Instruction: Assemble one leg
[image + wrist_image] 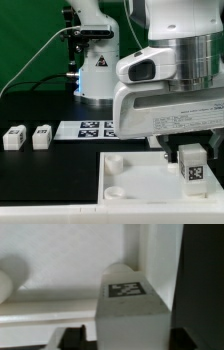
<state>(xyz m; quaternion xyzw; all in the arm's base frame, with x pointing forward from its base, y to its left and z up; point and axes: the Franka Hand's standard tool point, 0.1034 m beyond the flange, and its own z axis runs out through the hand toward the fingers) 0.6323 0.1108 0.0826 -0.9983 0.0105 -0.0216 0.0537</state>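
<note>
Black surface (pixel 40 170) fills the exterior view, matte and dark, green backdrop behind. Robot arm bulks large at the exterior view's right, white glossy housing with a grey band, wrist body hanging low over the panel (pixel 135 175). Panel is white, flat, smooth plastic, square-cornered with a raised rim and round corner sockets; it lies at the near edge, toward the exterior view's right. Marker board (pixel 92 127) lies flat behind it, thin white sheet with black-and-white tags, partly hidden by the arm. Two spare legs (pixel 14 137) stand well apart from the panel at the exterior view's left, small white blocks side by side, each with a tag on its face. The gripper (pixel 190 160) sits over the panel's right part; the jaws are closing around the leg (pixel 192 170), dark fingers flanking it on both sides, the post upright with its tag facing the camera. Whether its lower end touches the panel cannot be told from here. Wrist view gives what the exterior view lacks: the leg (pixel 135 308) close up, matte white post with a speckled tag, blurred, a dark finger (pixel 200 286) on either side, pale panel wall (pixel 60 258) behind it with a rounded socket edge. Spare legs and marker board do not appear there.
</note>
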